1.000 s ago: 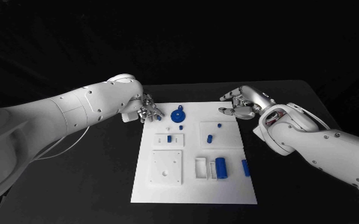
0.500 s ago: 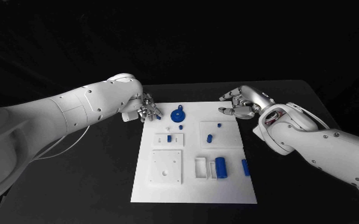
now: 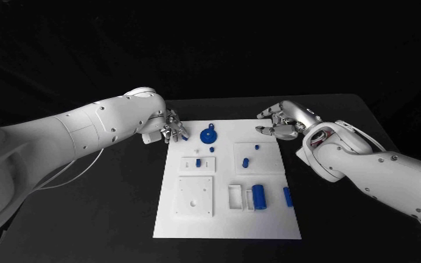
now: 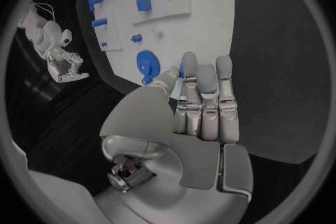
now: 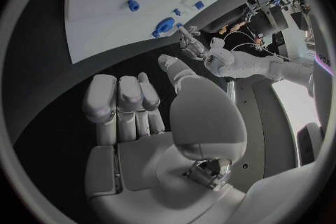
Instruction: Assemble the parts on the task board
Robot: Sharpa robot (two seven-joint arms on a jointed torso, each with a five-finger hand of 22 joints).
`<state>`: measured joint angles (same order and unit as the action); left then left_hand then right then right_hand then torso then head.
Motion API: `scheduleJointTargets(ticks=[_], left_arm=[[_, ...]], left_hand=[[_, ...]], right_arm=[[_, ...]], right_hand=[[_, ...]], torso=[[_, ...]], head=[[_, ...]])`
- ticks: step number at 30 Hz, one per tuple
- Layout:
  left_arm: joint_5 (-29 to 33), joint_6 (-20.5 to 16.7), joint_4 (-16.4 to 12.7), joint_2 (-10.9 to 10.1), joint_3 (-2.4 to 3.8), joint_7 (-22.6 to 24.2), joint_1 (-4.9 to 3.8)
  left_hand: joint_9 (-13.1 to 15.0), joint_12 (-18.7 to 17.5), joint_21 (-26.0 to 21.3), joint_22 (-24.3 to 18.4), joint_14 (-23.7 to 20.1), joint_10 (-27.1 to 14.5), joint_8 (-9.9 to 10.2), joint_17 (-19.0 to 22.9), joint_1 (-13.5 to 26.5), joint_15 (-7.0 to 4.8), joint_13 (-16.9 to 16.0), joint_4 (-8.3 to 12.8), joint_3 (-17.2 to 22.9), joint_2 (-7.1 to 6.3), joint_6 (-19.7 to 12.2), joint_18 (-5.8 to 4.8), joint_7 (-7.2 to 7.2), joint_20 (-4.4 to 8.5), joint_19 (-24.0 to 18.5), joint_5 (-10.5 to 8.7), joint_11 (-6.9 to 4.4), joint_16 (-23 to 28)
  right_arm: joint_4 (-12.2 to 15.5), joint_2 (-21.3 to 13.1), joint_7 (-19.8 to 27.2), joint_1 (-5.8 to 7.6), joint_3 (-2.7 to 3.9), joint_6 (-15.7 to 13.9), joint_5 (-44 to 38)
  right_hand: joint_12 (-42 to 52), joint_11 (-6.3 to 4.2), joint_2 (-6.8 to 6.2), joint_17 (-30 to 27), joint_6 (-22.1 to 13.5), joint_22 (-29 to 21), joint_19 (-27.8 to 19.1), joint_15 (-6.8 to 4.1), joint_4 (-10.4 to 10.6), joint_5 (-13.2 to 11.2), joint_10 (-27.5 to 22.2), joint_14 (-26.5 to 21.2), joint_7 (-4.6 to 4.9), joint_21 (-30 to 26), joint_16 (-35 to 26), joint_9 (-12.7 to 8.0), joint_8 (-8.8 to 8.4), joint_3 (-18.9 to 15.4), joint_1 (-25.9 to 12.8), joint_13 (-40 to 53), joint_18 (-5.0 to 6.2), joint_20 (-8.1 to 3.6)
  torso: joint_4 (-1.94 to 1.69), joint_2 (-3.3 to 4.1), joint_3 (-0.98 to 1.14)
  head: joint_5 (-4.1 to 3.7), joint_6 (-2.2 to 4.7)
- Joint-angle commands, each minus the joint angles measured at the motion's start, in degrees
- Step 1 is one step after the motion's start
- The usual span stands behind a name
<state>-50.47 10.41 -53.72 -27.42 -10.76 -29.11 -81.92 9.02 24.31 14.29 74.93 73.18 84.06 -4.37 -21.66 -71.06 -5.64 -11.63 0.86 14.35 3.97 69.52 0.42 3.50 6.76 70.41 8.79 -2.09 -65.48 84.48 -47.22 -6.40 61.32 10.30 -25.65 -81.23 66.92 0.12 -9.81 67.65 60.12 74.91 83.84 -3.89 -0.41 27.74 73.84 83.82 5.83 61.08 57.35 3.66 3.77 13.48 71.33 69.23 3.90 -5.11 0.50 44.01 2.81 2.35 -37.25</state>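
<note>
Black table (image 3: 105,214) carries the task board (image 3: 226,223); its blue disc (image 3: 208,135) sits at twelve o'clock, probably light, rigid, best pinched by its rim. Left hand (image 3: 174,130) holds a small blue part and right hand (image 3: 281,126) holds nothing, fingers nearly shut.

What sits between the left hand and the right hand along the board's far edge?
In the head view, between the left hand and right hand lie the round blue part and bare task board.
</note>
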Motion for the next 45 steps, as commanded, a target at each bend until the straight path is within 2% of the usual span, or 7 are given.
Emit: scheduleJointTargets(ticks=[1,10,19,21,30,38,45], left_arm=[[1.4,-3.4,-1.6,-0.7,0.03,0.8,-0.01],[3.4,-7.1,-7.9,-4.1,0.05,0.1,-0.05],[4.3,-12.7,-15.0,-8.4,-0.28,0.2,-0.06],[4.4,-14.1,-16.7,-9.4,-0.49,0.2,-0.06],[3.9,-19.8,-24.2,-13.7,-2.28,0.5,-0.05],[2.4,-24.6,-29.1,-15.8,-3.0,0.6,0.12],[0.6,-28.1,-31.5,-16.6,-3.13,0.5,1.09]], left_hand=[[5.9,0.5,0.6,1.2,0.2,2.5,0.1,-0.2,0.1,-0.37,-0.1,3.4,4.0,-0.97,3.4,-0.42,-2.43,0.14,-0.1,0.67,-0.7,-0.3],[6.9,2.3,1.7,1.2,0.7,2.5,0.2,-0.7,2.2,-0.72,-0.6,4.1,5.3,-2.35,5.8,-0.42,-3.12,0.42,0.0,3.72,-1.0,-1.1],[6.8,7.4,4.2,1.3,2.1,2.7,0.2,-2.1,5.4,-1.21,-3.5,6.2,6.7,-3.73,9.4,-0.42,-4.03,0.87,0.5,8.81,-1.58,-4.0],[6.8,9.0,4.9,1.3,3.2,2.8,0.1,-2.4,6.1,-1.29,-4.0,6.7,6.9,-4.06,10.7,-0.42,-4.44,0.95,1.0,10.41,-1.83,-4.2],[7.0,12.6,8.4,1.3,4.9,2.8,0.2,-4.6,7.8,-1.85,-4.6,8.6,7.9,-4.38,12.8,-0.42,-5.01,1.52,1.2,13.52,-2.41,-5.1],[7.6,14.2,10.8,1.2,5.3,2.8,0.1,-5.6,8.5,-2.14,-5.1,9.2,8.3,-4.52,13.6,-0.42,-5.29,1.82,0.8,14.63,-2.69,-5.8],[7.8,14.8,11.6,1.2,5.6,2.8,0.1,-5.8,8.6,-2.27,-5.3,9.3,8.4,-4.65,13.9,-0.42,-5.41,1.95,0.8,15.0,-2.8,-6.1]], right_arm=[[0.1,0.1,0.3,-0.03,0.03,0.7,-0.5],[0.1,-0.1,0.3,-0.04,0.03,0.7,-0.5],[0.2,-0.2,0.3,-0.04,0.02,0.7,-0.5],[0.2,-0.2,0.3,-0.04,0.02,0.8,-0.5],[0.2,-0.3,0.3,-0.12,0.02,0.8,-0.4],[0.2,-0.4,0.3,-0.25,0.02,0.8,-0.4],[0.3,-0.5,0.3,-0.29,0.02,0.8,-0.4]], right_hand=[[-0.3,-0.14,-0.12,0.0,0.2,8.0,2.4,-0.08,0.0,0.3,-0.2,0.0,0.18,0.0,-0.2,-0.1,-0.23,0.3,-0.6,0.0,0.54,0.09],[-0.3,-0.17,-0.18,0.0,0.3,8.0,2.4,-0.1,-0.1,0.8,-0.2,0.0,0.16,0.0,-0.2,-0.1,-0.22,0.5,-0.7,0.0,0.54,0.08],[-0.3,-0.18,-0.23,0.0,0.3,8.0,2.4,-0.1,-0.3,1.2,-0.2,0.0,0.16,0.1,-0.3,-0.1,-0.22,0.7,-0.8,0.0,0.52,0.07],[-0.4,-0.18,-0.24,0.0,0.3,8.0,2.4,-0.11,-0.3,1.4,-0.2,0.0,0.16,0.0,-0.2,-0.1,-0.23,0.8,-0.9,0.0,0.52,0.07],[-0.3,-0.18,-0.28,0.0,0.3,8.0,2.4,-0.11,-0.4,1.7,-0.2,0.0,0.16,0.0,-0.3,-0.1,-0.23,0.9,-1.0,0.0,0.53,0.06],[-0.3,-0.2,-0.25,0.0,0.3,8.0,2.4,-0.12,-0.5,1.9,-0.2,0.0,0.16,0.0,-0.3,-0.1,-0.23,1.0,-1.0,0.0,0.52,0.05],[-0.3,-0.2,-0.3,0.0,0.3,8.0,2.4,-0.12,-0.6,2.0,-0.2,0.0,0.15,0.0,-0.3,-0.1,-0.23,1.0,-1.1,0.0,0.52,0.05]], torso=[[-0.02,-0.05,-0.03],[-0.12,-0.09,0.01],[-0.27,-0.34,0.04],[-0.31,-0.4,0.03],[-0.34,-0.35,-0.03],[-0.5,-0.45,-0.09],[-0.4,-0.36,-0.06]], head=[[0.07,-0.03],[0.31,0.04],[0.42,-0.14],[0.41,-0.17],[0.74,-0.26],[1.03,-0.55],[1.11,-0.56]])
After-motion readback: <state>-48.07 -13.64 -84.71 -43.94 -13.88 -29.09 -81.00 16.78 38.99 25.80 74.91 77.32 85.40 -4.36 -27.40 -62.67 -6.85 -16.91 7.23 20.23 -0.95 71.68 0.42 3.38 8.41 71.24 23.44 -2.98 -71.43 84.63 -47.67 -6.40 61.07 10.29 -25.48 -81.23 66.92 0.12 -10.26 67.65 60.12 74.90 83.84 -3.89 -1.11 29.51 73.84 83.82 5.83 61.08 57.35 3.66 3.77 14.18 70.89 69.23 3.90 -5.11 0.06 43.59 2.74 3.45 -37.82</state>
